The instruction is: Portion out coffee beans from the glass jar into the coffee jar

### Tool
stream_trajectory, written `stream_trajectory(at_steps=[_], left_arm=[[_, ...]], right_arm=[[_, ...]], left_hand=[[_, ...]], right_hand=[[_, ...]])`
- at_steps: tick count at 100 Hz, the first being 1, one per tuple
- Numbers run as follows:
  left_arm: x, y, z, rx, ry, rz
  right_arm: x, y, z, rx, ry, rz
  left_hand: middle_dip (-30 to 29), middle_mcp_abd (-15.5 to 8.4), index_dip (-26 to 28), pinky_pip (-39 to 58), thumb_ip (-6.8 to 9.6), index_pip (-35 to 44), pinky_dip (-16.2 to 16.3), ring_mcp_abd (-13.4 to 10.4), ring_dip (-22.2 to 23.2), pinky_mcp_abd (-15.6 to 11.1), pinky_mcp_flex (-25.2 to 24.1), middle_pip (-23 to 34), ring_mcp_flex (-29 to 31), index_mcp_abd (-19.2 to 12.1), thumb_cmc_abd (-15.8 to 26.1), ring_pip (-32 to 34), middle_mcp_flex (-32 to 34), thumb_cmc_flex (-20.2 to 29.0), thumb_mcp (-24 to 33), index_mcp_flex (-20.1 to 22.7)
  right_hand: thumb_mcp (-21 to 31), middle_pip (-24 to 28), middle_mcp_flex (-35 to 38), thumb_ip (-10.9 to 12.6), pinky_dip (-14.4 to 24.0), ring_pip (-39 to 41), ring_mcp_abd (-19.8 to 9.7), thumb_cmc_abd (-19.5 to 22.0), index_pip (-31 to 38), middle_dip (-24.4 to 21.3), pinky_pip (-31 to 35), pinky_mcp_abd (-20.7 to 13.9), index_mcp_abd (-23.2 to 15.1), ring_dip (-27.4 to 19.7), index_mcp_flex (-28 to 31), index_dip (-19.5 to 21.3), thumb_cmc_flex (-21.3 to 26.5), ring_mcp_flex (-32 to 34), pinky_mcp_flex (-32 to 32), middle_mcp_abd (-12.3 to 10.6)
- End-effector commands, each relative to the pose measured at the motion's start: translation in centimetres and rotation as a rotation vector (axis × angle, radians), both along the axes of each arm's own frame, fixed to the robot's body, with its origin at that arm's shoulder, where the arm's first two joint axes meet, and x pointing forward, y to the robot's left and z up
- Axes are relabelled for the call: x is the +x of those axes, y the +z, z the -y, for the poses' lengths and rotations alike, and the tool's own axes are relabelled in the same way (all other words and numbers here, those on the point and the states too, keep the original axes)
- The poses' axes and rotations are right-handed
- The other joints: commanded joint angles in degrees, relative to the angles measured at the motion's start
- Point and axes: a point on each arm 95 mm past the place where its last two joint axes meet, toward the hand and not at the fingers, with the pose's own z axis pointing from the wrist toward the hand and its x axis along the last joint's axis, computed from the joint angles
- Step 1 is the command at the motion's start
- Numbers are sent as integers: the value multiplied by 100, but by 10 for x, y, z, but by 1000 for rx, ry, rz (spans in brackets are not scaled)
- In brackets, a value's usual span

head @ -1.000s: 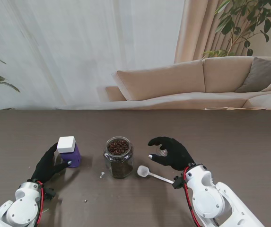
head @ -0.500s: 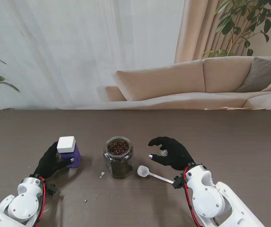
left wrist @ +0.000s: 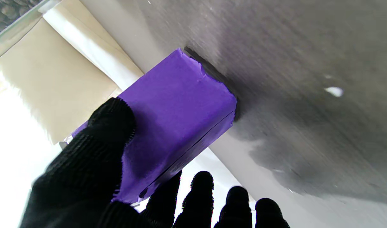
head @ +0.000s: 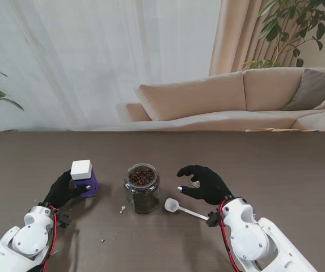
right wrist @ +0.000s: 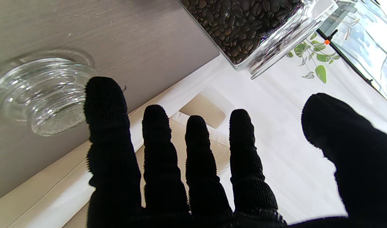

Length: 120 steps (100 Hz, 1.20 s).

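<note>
The open glass jar (head: 142, 187) of coffee beans stands at the table's middle; its bean-filled wall (right wrist: 247, 28) shows in the right wrist view. To its left is the purple coffee jar (head: 85, 181) with a white lid (head: 81, 169). My left hand (head: 62, 191) is closing on it, thumb (left wrist: 98, 148) on one purple face (left wrist: 180, 110) and the fingers (left wrist: 201, 196) behind it. My right hand (head: 205, 183) hovers open to the right of the glass jar, fingers (right wrist: 196, 152) spread. A white scoop (head: 179, 208) lies nearer to me than that hand.
The glass lid (right wrist: 44, 95) lies on the table by my right hand's fingertips. Small crumbs (head: 122, 209) sit near the glass jar's base. A beige sofa (head: 236, 102) stands beyond the table's far edge.
My left hand has begun to close round the purple jar and shifted it slightly away from me. The right hand, glass jar and scoop have stayed put.
</note>
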Motion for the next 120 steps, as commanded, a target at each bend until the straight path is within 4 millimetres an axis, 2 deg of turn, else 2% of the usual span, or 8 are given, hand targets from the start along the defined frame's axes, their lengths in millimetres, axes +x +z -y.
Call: stream_trajectory(at_steps=[1,14,19,26,41,64,88,120], left_arm=[[4,-2,6,-10,-10,-10],[10,-2,9,-1,3,22],[12,-2,10,-7,5,34],[16,0,13,-13,18,55],[24,3,19,-28,23,71],[32,10,30,-59,20,110],[34,20,38,-78,2,149],[32,43,52,-121,-59,173]], right_arm=[[-2,-3,-3,-1,17,-14],[-1,-3,-3,1,16,-15],[-1,-3,-3,2,15,-15],[-1,-3,-2,5,14,-16],[-1,-3,-2,10,12,-16],[0,-2,0,20,5,-14],[0,-2,1,27,3,-17],[1,-2,3,37,-5,-25]], left_hand=[[219,-112,389,269,-39,558,533,51,166,-434,-124,134,330,-23,88,139,313,441,431,462],[629,55,1269,966,-102,1752,1318,205,786,-552,345,500,971,344,146,810,1190,671,742,1130],[830,157,1897,1501,-266,2307,1650,280,1018,-517,418,632,1141,357,79,1164,1525,1130,299,1349],[1175,305,1980,2581,-136,3452,1852,467,1241,-443,365,861,1371,448,98,1743,2013,1669,-236,1553],[1559,505,1979,4368,-137,4615,1427,804,1388,-250,374,1078,1797,763,135,2475,2741,1847,17,2063],[3684,610,1838,5259,-166,4875,1144,1175,1675,248,943,1065,2480,1212,-85,2995,3571,1907,525,2248],[4156,701,1849,5578,-174,4955,1196,1421,1847,656,1351,1092,2954,1368,-200,3209,3952,1944,754,2337],[4644,1094,2037,5717,-183,4990,1569,1915,2225,1709,1989,1265,3505,1941,-243,3555,4169,2087,911,2230]], right_hand=[[51,36,-137,101,55,40,19,180,81,-55,52,-52,-8,27,-64,-38,29,29,-2827,68],[54,40,-135,102,53,43,28,195,84,-54,53,-55,-2,28,-73,-39,27,33,-2828,79],[56,39,-140,104,53,46,26,206,85,-55,55,-55,0,29,-80,-41,31,38,-2827,69],[56,41,-140,104,52,48,27,209,88,-55,56,-53,-1,30,-80,-42,31,40,-2827,76],[52,43,-142,107,49,49,39,238,89,-56,57,-58,6,30,-92,-46,27,39,-2831,71],[47,45,-132,112,47,52,32,265,95,-57,62,-52,5,31,-81,-50,21,47,-2829,83],[47,41,-126,117,46,54,31,305,92,-60,69,-50,8,32,-84,-57,2,55,-2822,88],[42,45,-102,124,45,62,47,349,93,-61,84,-45,33,35,-74,-63,-10,72,-2809,94]])
